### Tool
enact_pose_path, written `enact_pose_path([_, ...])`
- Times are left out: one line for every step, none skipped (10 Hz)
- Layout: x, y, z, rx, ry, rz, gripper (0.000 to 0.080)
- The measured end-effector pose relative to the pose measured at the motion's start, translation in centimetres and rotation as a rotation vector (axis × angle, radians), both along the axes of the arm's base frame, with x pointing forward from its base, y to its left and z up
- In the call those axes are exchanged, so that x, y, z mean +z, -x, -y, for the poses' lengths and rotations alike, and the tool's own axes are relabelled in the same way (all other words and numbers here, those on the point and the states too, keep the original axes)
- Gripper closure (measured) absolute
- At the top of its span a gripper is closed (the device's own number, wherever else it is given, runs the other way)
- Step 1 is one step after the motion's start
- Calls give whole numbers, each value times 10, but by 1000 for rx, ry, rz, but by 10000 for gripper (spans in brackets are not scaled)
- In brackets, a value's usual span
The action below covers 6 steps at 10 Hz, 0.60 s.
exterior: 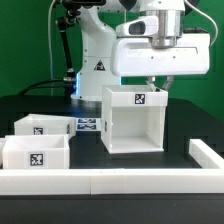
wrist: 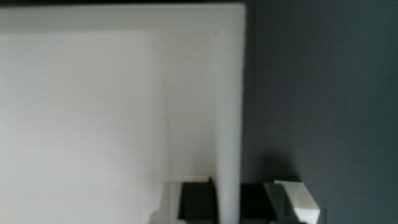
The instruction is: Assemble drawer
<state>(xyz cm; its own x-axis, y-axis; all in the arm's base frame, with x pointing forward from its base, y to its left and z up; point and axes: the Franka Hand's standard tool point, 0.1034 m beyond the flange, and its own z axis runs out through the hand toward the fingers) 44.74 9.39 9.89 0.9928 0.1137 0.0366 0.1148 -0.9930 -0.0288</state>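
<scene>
The drawer's tall white casing (exterior: 133, 122) stands upright at mid-table with its open side toward the front and a tag on its top. My gripper (exterior: 152, 84) comes down on the top edge of the casing's wall on the exterior view's right. In the wrist view the thin wall (wrist: 228, 100) runs between my fingers (wrist: 294, 200). The gripper (wrist: 237, 203) has a dark pad against each side of the wall and is shut on it. Two shallow white trays (exterior: 42, 127) (exterior: 35, 153) with tags sit apart at the exterior view's left.
A low white border wall (exterior: 120, 180) runs along the front and up the exterior view's right side (exterior: 205, 152). The marker board (exterior: 88, 125) lies between the trays and the casing. The robot base (exterior: 95, 50) stands behind.
</scene>
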Motion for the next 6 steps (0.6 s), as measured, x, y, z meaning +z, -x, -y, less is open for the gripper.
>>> enact_pose_path([0, -2, 0, -1, -1, 1, 762])
enact_pose_path([0, -10, 1, -7, -1, -4, 762])
enact_pose_path([0, -27, 1, -15, -7, 7, 762])
enact_pose_path([1, -42, 2, -22, -11, 16, 762])
enact_pose_path([0, -52, 3, -25, -14, 23, 762])
enact_pose_path([1, -64, 4, -20, -16, 36, 762])
